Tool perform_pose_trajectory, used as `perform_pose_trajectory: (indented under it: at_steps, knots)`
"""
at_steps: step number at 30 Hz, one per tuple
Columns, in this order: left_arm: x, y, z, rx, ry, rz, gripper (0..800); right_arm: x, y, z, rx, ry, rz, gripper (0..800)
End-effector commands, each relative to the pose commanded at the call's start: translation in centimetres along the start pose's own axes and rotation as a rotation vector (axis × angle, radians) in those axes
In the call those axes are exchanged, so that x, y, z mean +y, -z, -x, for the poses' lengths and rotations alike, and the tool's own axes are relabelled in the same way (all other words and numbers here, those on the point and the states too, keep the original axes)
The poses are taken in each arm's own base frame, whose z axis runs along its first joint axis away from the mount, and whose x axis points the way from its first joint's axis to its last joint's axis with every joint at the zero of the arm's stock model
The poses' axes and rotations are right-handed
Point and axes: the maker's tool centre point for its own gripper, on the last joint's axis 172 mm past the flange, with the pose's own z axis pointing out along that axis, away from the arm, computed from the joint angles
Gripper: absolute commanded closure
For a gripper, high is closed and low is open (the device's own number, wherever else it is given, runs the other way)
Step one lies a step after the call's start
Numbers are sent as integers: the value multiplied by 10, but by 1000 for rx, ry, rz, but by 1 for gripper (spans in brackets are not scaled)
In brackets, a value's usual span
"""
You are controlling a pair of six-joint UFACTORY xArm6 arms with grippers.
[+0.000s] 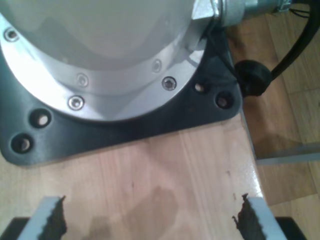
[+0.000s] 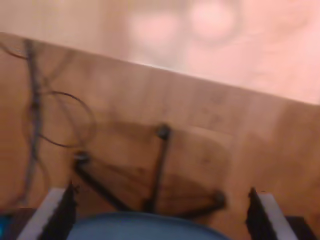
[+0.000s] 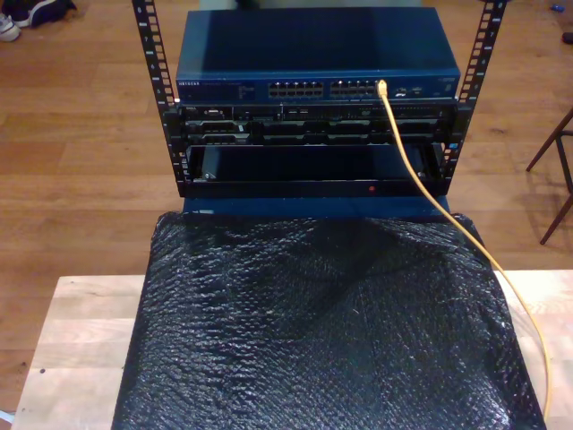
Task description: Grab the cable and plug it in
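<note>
Wooden flooring surrounds the rack [image 3: 161,98]; black padding [image 3: 313,331] covers the table [image 3: 81,331]. Both my first gripper [image 1: 149,217] and my second gripper [image 2: 160,212] gape wide, holding nothing. The cable [image 3: 421,179] runs from the switch [image 3: 313,54] port, over the padding's exterior-view right edge. I'd seek its free end, pinching just behind the plug.

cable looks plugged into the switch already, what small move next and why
Probably none toward the port: the cable already ends in a port of the blue switch. My first gripper is open over the wooden table and my second gripper is open, both holding nothing. I'd keep both clear.
</note>
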Motion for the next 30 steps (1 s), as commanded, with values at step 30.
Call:
perform_pose_trajectory:
  at_steps: [30]
  knots:
    - [0,0,0,0,0,0,0,-231,-118,-96,176,-130,-33,1]
